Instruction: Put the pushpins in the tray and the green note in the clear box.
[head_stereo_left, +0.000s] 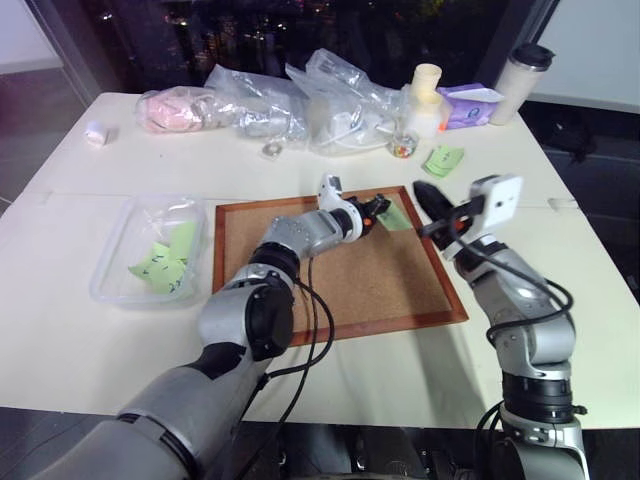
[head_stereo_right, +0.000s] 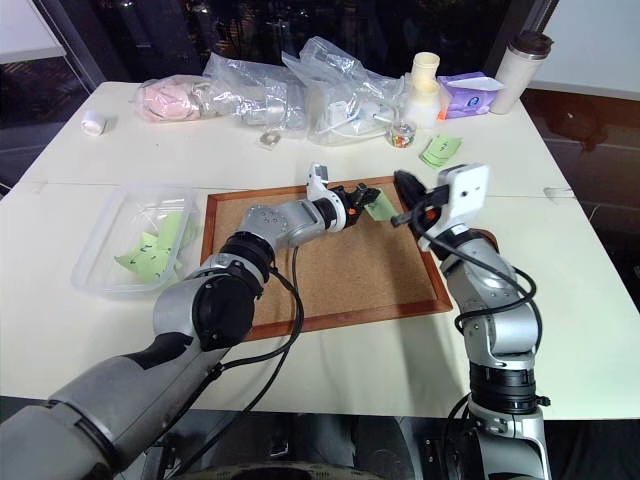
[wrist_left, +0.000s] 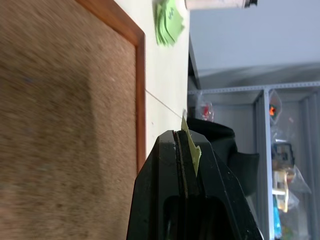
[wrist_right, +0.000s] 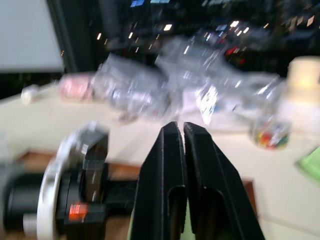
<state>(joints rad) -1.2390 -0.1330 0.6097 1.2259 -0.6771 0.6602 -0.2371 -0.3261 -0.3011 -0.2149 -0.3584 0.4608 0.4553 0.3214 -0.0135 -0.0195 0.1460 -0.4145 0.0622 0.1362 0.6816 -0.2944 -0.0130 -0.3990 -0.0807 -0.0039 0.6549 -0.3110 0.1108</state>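
My left gripper (head_stereo_left: 378, 212) reaches across the cork board (head_stereo_left: 350, 285) to its far right corner and is shut on the green note (head_stereo_left: 399, 218). In the left wrist view a thin edge of the green note (wrist_left: 192, 147) sticks out between the closed fingers (wrist_left: 165, 170). My right gripper (head_stereo_left: 425, 195) hovers just right of it, above the board's corner, nearly shut, a slight gap between its fingers (wrist_right: 170, 165). The clear box (head_stereo_left: 110, 275) lies on the table left of the board with green scribbled slips (head_stereo_left: 160, 262) inside. The pushpins are in the small glass jar and the tray is partly hidden behind my right arm.
Wrinkly plastic bags (head_stereo_left: 300, 100) lie along the far side of the table. A small glass jar of coloured pushpins (head_stereo_left: 403, 148), a cream bottle (head_stereo_left: 427, 95), a purple pack (head_stereo_left: 470, 105) and a lidded cup (head_stereo_left: 520, 85) stand at the far right. Scribbled green slips (head_stereo_left: 443, 160) lie nearby.
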